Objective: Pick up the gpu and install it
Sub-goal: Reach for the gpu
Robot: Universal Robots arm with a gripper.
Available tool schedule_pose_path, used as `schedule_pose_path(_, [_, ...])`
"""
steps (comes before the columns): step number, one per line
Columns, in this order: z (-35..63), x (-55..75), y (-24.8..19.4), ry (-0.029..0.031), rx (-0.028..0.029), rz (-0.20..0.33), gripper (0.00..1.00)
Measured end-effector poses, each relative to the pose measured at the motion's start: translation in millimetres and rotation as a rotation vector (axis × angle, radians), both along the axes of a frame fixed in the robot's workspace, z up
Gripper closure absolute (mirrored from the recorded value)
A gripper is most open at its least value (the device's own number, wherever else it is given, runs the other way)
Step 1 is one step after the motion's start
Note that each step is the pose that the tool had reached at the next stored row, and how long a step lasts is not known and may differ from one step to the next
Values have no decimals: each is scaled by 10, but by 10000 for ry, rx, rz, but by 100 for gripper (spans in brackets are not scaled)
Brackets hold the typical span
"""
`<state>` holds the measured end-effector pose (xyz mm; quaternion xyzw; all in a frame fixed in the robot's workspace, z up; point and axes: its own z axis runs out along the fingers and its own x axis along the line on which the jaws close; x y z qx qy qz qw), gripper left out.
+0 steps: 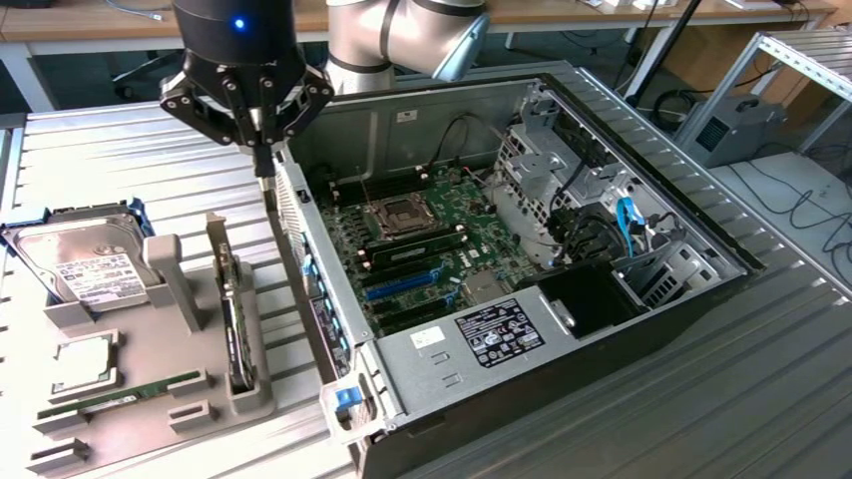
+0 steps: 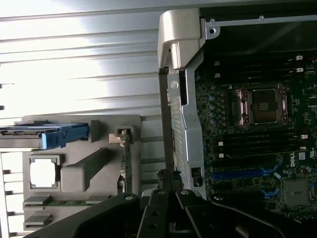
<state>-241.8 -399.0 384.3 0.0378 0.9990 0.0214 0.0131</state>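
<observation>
The end effector [image 2: 168, 174] is nearest the wrist camera, its fingers clenched together and empty. In the exterior view it [image 1: 266, 170] hangs over the rear edge of the open computer case [image 1: 386, 120], on the side facing the grey parts holder [image 1: 200, 344].

Inside the case lie the motherboard [image 1: 440, 239] with its bare CPU socket [image 1: 399, 215], blue expansion slots [image 1: 399, 286] and a labelled power supply [image 1: 500, 329].

The gpu [image 1: 237, 334] stands on edge in a slot of the holder, apart from the end effector. The wrist view shows the card [image 2: 128, 161] edge-on.

The holder also carries a hard drive [image 1: 83, 269] in a blue caddy, a CPU chip [image 1: 83, 364] and a green RAM stick [image 1: 127, 393].

Holder and case sit side by side on the ribbed metal worktop [image 1: 134, 170].
</observation>
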Motion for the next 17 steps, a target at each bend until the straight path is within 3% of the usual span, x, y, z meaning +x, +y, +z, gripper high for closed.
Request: schedule_pose_path(17, [-8,-47,0,0,0,0,89])
